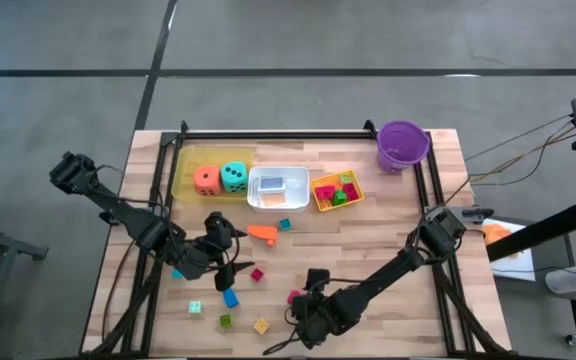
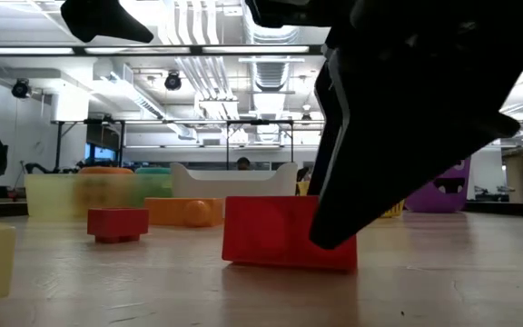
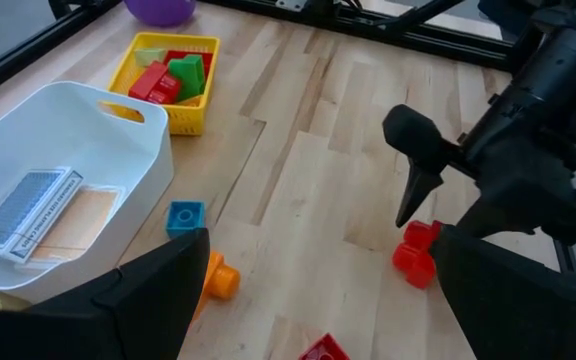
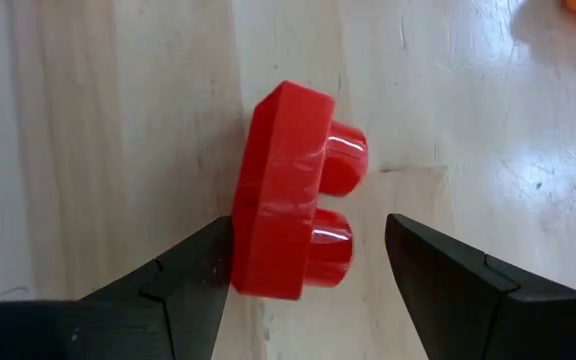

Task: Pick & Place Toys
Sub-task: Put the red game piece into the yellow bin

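Right gripper (image 4: 308, 265) low over the near-centre of the wooden table (image 1: 388, 240); jaws part-open, straddling a red two-stud block (image 4: 293, 195) without closing on it; one finger just touches or nearly touches the block's flat base, the other stands clear of the studs; nothing held.

Red two-stud block lies on its side on the wood; studs point sideways toward the clear finger, flat base toward the other; long axis runs along the gap between the fingers. In the low view it (image 2: 284, 232) sits directly beneath the dark gripper body; seen from above it (image 1: 294, 297) is mostly hidden by the arm, so exact heading there is uncertain.

Left gripper (image 1: 230, 262) hovers left of centre; fingers spread wide, empty.

Loose toys on the near table: orange piece (image 1: 262, 233), small blue block (image 1: 285, 224), magenta block (image 1: 257, 273), blue block (image 1: 231, 298).

Far side: yellow tray (image 1: 190, 165) with orange die (image 1: 206, 179) and teal die (image 1: 234, 177); white tray (image 1: 268, 201) holding cards; small yellow basket (image 1: 320, 200) of blocks; purple bucket (image 1: 402, 143) far right.
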Robot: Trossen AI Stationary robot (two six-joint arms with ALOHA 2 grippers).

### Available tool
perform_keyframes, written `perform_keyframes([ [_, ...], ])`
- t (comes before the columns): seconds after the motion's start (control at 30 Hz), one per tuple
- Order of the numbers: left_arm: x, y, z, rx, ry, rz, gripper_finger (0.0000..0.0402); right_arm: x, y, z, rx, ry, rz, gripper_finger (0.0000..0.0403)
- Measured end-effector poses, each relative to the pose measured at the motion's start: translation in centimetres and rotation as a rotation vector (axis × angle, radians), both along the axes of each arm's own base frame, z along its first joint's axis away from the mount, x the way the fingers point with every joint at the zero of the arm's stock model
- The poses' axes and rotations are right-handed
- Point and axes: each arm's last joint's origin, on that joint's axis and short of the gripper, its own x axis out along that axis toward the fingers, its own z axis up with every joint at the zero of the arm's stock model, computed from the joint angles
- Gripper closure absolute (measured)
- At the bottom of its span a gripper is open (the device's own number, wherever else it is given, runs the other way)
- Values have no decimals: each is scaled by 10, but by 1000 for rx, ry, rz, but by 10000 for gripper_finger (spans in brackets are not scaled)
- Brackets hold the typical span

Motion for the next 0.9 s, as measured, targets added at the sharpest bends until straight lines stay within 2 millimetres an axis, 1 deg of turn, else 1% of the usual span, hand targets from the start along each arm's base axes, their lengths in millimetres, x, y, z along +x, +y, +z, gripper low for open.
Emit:
perform_keyframes([
  [0.27, 0, 0, 0, -3, -1, 2, 22, 1, -8, -3, -18, 25, -7, 145],
  [0.37, 0, 0, 0, -3, 0, 2, 22, 0, -9, -5, -30, 41, -9, 158],
  [0.47, 0, 0, 0, -2, 0, 2, 22, 0, -9, -5, -32, 42, -4, 198],
  [0.7, 0, 0, 0, -2, 1, 2, 22, 1, -11, -5, -49, 46, 22, 324],
  [0.8, 0, 0, 0, -2, 1, 2, 22, 1, -11, -4, -53, 47, 31, 370],
  [0.83, 0, 0, 0, -2, 1, 2, 22, 1, -11, -4, -53, 47, 30, 379],
  [0.9, 0, 0, 0, -2, 1, 2, 22, 1, -10, -4, -53, 46, 30, 382],
])
